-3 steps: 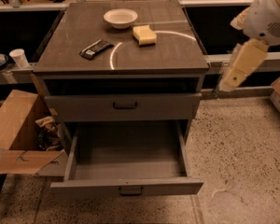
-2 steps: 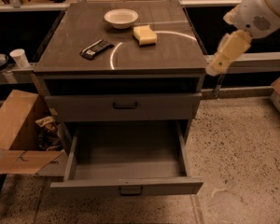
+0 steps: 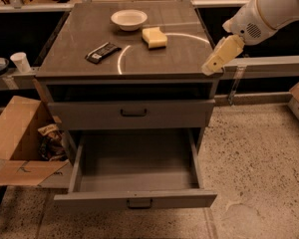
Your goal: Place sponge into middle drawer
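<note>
The pale yellow rectangular foam sponge (image 3: 154, 37), soft-edged, lies on the grey bench top (image 3: 74, 49) just beside a white bowl (image 3: 129, 19). The wide grey metal middle drawer (image 3: 134, 199) stands pulled out, its plain floor showing. An open brown cardboard box (image 3: 12, 133) holds crumpled packaging (image 3: 50, 139). The cream end effector (image 3: 217, 59) hovers at the bench's right edge; whether it is spread or closed cannot be told.

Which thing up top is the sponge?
On the grey metal cabinet's flat top, with the robot's hand beside its right edge, sits a pale yellow rectangular foam sponge beside a round white bowl. It alone is blocky and yellow, unlike the flat black wrapped bar.
</note>
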{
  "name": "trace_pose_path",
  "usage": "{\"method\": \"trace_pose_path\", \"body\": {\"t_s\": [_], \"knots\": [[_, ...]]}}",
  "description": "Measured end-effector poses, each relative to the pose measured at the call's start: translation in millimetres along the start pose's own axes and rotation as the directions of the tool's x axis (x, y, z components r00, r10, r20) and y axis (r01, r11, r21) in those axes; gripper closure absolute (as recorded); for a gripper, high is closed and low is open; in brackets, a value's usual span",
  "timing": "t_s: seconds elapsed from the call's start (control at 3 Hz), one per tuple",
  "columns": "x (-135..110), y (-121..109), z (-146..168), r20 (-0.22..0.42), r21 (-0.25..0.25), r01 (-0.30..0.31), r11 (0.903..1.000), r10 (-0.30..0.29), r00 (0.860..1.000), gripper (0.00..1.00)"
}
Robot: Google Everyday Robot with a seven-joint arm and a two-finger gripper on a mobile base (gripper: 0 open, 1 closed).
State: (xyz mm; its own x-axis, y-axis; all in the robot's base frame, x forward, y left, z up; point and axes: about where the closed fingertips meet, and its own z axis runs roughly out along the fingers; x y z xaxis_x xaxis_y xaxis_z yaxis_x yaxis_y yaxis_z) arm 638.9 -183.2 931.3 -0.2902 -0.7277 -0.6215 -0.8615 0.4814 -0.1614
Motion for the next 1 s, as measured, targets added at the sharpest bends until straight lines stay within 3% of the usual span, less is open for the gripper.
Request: {"method": "trace_pose_path", "body": {"t_s": [0.33, 1.0], "knots": [[-5.5, -6.6, 12.4, 0.022, 0.002, -0.004, 1.0, 0.004, 1.0, 0.0], [-51.1, -54.4, 70.5, 0.181, -0.021, -0.033, 0.9992, 0.036, 0.983, 0.0]]}}
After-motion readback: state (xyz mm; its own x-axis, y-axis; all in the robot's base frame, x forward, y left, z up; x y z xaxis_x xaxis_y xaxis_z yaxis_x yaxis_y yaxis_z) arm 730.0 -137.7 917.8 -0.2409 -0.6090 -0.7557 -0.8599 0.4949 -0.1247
